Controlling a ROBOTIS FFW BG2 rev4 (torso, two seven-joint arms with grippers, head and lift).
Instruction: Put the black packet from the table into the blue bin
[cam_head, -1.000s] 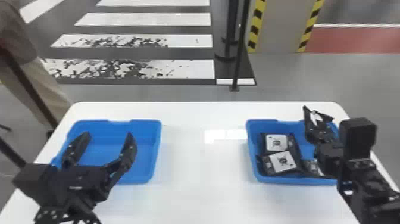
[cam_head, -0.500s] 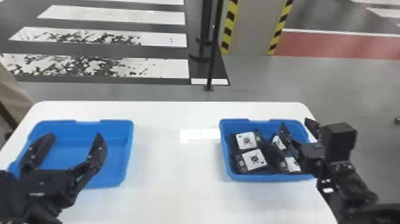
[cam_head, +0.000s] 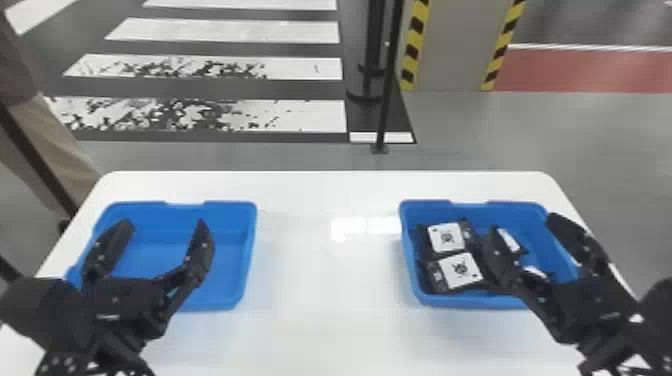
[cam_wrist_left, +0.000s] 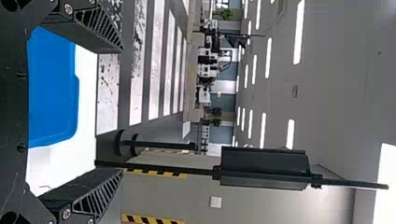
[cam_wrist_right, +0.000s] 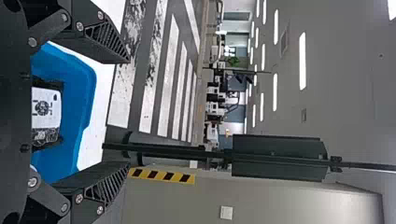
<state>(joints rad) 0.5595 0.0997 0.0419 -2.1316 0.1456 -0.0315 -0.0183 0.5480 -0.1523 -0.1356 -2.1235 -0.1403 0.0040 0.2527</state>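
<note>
Head view: grey floor (cam_head: 500, 135), white crosswalk stripes (cam_head: 320, 116) with worn black patches on the nearer ones. Thin black pole (cam_head: 389, 75) upright, thicker black post (cam_head: 374, 35) just beside it. Grey pillar (cam_head: 450, 50), yellow-black hazard tape (cam_head: 415, 45) on edges. Red floor strip (cam_head: 590, 70) right. Wrist views: dark panel (cam_wrist_left: 264, 158) on thin pole, ceiling strip lights (cam_wrist_right: 302, 60), small white plate (cam_wrist_right: 226, 213) on pillar, green plant (cam_wrist_left: 226, 14) far back.

The tabletop (cam_head: 325, 300) looks smooth and glossy, the right blue bin (cam_head: 409, 250) (plastic, seemingly) more matt.
</note>
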